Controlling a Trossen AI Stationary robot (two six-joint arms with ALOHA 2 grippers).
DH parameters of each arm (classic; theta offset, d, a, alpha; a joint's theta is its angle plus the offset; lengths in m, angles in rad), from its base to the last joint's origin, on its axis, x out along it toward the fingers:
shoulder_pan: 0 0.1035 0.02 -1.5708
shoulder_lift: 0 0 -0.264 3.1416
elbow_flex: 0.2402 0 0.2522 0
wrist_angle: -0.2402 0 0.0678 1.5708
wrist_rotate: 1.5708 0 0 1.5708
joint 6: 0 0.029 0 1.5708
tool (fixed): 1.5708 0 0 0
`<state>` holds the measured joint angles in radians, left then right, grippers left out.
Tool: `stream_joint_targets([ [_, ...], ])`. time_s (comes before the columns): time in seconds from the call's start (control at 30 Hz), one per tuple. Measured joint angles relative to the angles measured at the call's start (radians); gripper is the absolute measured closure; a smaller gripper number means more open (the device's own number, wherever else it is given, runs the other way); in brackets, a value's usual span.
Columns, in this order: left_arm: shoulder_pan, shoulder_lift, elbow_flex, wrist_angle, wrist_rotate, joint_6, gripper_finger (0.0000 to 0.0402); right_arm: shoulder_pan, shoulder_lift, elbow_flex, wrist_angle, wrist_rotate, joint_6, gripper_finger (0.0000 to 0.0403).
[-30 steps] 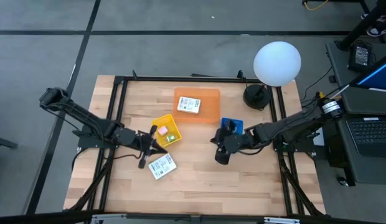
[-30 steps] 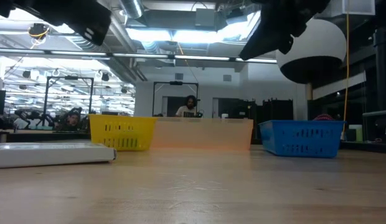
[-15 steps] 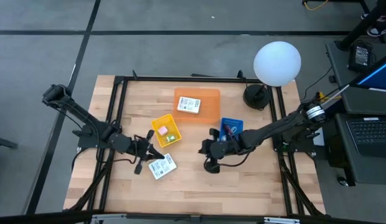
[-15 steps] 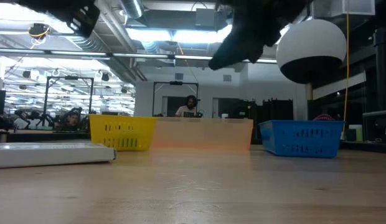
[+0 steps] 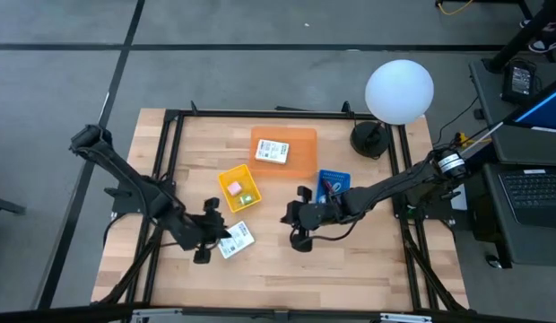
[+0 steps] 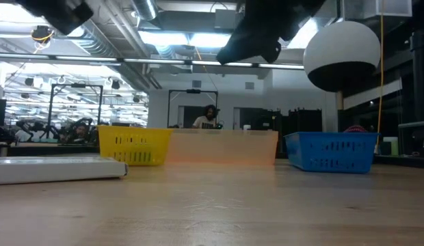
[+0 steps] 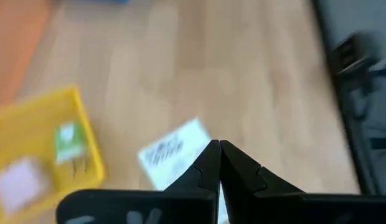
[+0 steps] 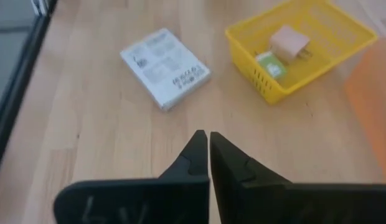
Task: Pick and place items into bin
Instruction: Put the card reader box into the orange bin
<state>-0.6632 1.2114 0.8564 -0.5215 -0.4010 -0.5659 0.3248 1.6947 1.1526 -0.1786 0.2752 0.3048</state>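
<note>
- Since a second ago the left gripper (image 5: 212, 235) has swung down beside the white labelled packet (image 5: 234, 239) on the bench (image 5: 350, 269); the right gripper (image 5: 291, 213) has slid left from the blue bin (image 5: 333, 182).
- Both sets of fingers are pressed together, holding nothing.
- Approach step, likely: next the left fingers must spread over the packet, then carry it to the orange bin (image 5: 300, 152).

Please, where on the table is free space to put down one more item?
The near strip of the table is bare, below the white packet and both grippers. It is crowded around the yellow bin, orange bin and blue bin.
</note>
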Motion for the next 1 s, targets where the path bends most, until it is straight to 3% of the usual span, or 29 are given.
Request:
stream_joint_targets([
  [0.1,-0.003,0.058,0.056,-0.139,0.015,-0.119,0.0398,0.0,0.0,0.0,0.035,0.0,0.015,0.0403],
  [0.23,-0.003,0.11,0.073,-0.198,0.09,-0.193,0.0398,0.0,0.018,0.0,0.104,-0.001,0.056,0.0403],
  [0.47,-0.003,0.158,0.07,-0.247,0.166,-0.246,0.0398,0.0,0.096,-0.001,0.158,-0.025,0.066,0.0402],
  [0.63,-0.003,0.188,0.07,-0.322,0.169,-0.303,0.0398,0.0,0.15,-0.001,0.236,-0.026,0.112,0.0402],
  [1.0,-0.003,0.289,0.069,-0.322,0.194,-0.289,0.0398,-0.001,0.196,-0.001,0.356,-0.026,0.161,0.0402],
])
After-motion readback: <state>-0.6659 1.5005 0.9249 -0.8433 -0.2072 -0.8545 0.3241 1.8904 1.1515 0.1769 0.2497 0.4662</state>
